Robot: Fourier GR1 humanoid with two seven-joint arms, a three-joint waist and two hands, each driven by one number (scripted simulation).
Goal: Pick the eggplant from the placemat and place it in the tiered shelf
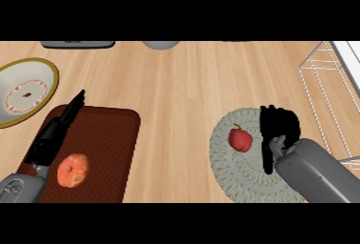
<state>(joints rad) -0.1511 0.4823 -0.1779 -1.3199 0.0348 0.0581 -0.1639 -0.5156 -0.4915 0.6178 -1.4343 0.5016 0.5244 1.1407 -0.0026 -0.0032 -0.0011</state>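
Observation:
A small red vegetable [240, 139] with a dark stem lies on the round grey woven placemat [232, 178] at the right; it looks more like a red pepper than an eggplant. My right hand [280, 125] hovers over the placemat just right of the vegetable. Its fingers are straight and point away from me, and I see no contact with the vegetable. The white wire tiered shelf [325, 81] stands at the far right edge. My left hand [53, 136] rests open at the left, fingers up, over the edge of a dark brown mat [105, 138].
An orange round fruit [73, 169] lies on the brown mat next to my left forearm. A gold-rimmed plate [49, 69] sits at the far left. A grey bowl [161, 45] and a dark flat object [77, 44] line the back edge.

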